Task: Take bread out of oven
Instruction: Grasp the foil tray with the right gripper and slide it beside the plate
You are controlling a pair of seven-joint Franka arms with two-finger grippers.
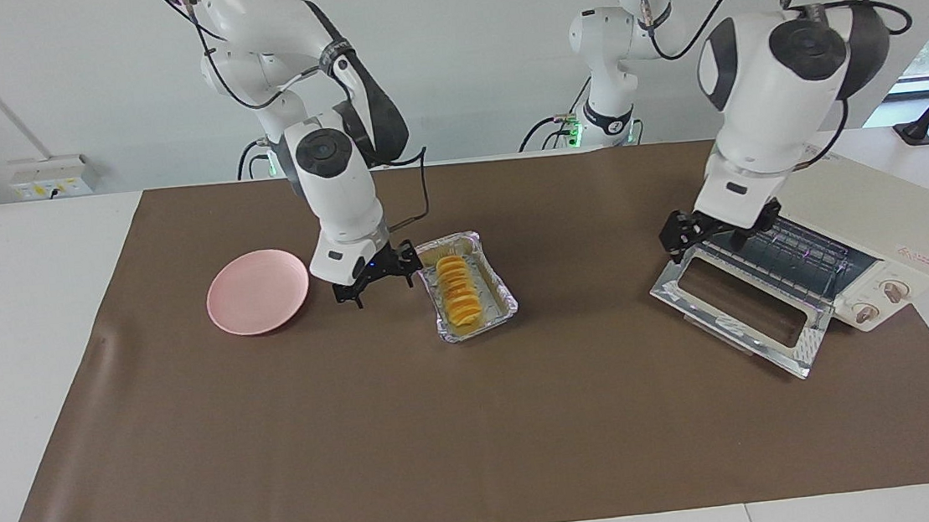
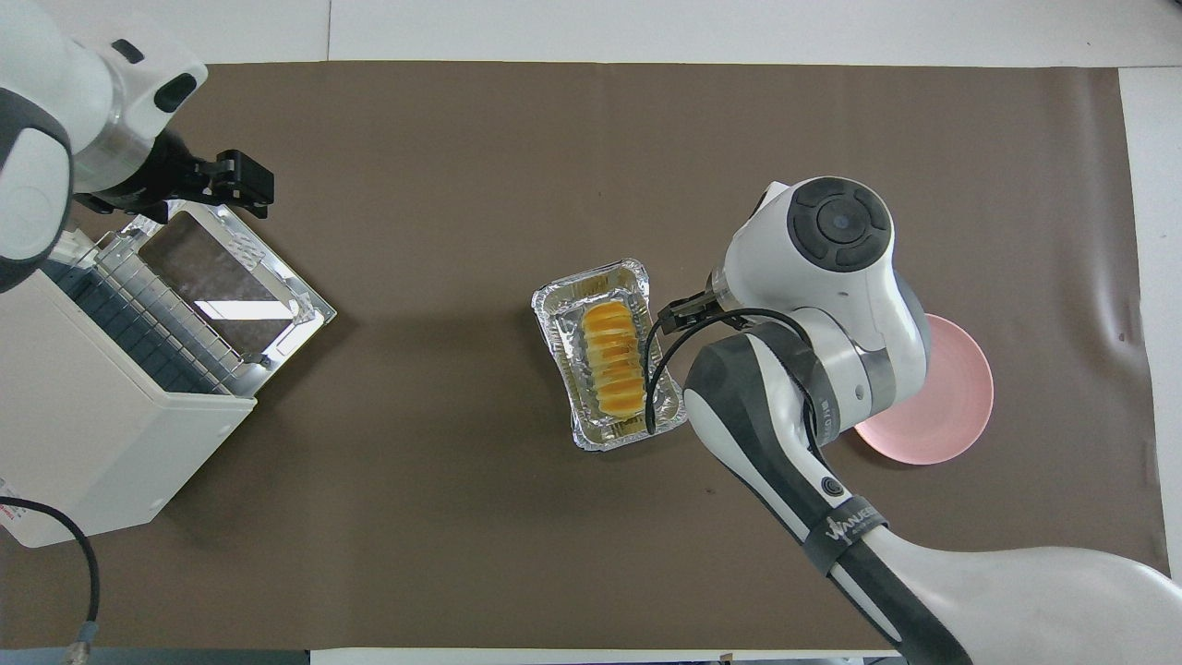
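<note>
Bread (image 1: 458, 288): yellow-orange ridged loaf lying in the foil tray (image 1: 500, 302), mid-table, outside the oven.
Foil tray: on the brown mat (image 1: 479, 428), between pink plate (image 1: 257, 291) and oven (image 1: 865, 226).
Oven: at the left arm's end; door (image 1: 742, 304) folded down flat, wire rack showing.
Right gripper (image 1: 375, 279): fingers apart, empty, low over the mat just beside the tray, between it and the plate.
Left gripper (image 1: 702, 233): fingers apart, empty, over the door's hinge edge.
</note>
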